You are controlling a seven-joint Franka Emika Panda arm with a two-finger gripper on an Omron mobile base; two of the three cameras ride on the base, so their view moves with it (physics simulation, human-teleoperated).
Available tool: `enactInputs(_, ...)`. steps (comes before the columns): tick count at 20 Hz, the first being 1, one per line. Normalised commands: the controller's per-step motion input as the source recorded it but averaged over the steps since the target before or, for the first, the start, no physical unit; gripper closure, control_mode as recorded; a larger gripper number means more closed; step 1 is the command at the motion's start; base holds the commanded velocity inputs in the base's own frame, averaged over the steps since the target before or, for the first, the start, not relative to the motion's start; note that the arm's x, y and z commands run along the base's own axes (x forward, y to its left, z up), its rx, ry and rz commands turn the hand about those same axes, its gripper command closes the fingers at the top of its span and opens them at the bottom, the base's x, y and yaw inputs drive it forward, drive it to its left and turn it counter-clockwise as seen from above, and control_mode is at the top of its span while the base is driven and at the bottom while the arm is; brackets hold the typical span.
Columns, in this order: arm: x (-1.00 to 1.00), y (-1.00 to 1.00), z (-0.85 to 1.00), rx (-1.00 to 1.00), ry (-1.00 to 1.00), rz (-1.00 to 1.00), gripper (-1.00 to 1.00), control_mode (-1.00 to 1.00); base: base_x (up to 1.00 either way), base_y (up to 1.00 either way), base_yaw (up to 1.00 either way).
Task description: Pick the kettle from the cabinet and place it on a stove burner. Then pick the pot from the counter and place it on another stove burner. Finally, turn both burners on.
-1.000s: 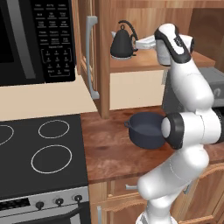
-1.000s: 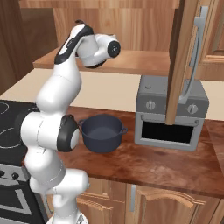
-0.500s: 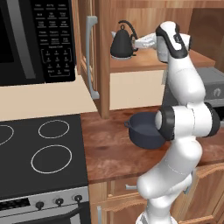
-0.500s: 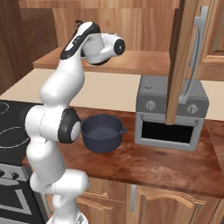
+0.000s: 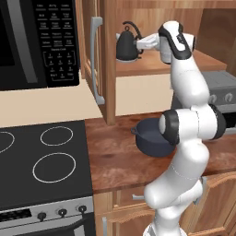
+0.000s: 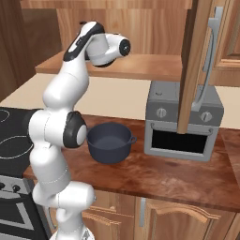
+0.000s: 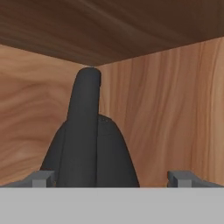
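kettle: the black kettle (image 5: 127, 45) sits upright on the wooden shelf (image 5: 152, 67) inside the cabinet (image 5: 107, 60), door swung open. In the hand view the kettle (image 7: 89, 144) is dead ahead and close, tall handle sticking up, cabinet walls right behind it.

gripper: the gripper (image 5: 138, 45) is up at shelf height, just beside the kettle on its right in the left base view. In the hand view the gripper (image 7: 111, 178) has its 2 fingertips (image 7: 41, 178) spread wide, 1 either side of the kettle body, so the jaws are wide apart and pinching nothing. Can't really tell if either tip is touching the kettle.

pot: the dark blue-grey pot (image 6: 109, 142) is down on the counter (image 6: 159, 176), empty, just beside the arm's lower joint. From the left base view the pot (image 5: 150, 138) is partly hidden by the arm.

stove: black glass cooktop (image 5: 41, 161) left of the counter, with white rings on it and the small stove burner (image 5: 56, 135) at the back, nearest the counter. All bare.

other stuff: grey toaster oven (image 6: 183, 119) on the counter under the open cabinet door (image 6: 194, 65), black microwave (image 5: 39, 41) above the stove.
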Motion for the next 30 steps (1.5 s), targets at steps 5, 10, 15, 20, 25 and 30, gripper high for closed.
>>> enactInputs(5,0.04,0.21,0.00,0.00,0.00,0.00,1.00,-1.00,0.00,0.00,0.00)
enactInputs(10,0.00,0.01,0.00,0.00,0.00,0.00,1.00,-1.00,0.00,0.00,0.00)
enactInputs(15,0.00,0.00,0.00,0.00,0.00,0.00,1.00,-1.00,0.00,0.00,0.00)
enactInputs(20,0.00,0.00,0.00,0.00,0.00,0.00,1.00,-1.00,0.00,0.00,0.00)
enactInputs(25,0.00,0.00,0.00,0.00,0.00,0.00,1.00,-1.00,0.00,0.00,0.00)
enactInputs(30,-0.01,0.00,0.00,0.00,0.00,0.00,1.00,-1.00,0.00,0.00,0.00)
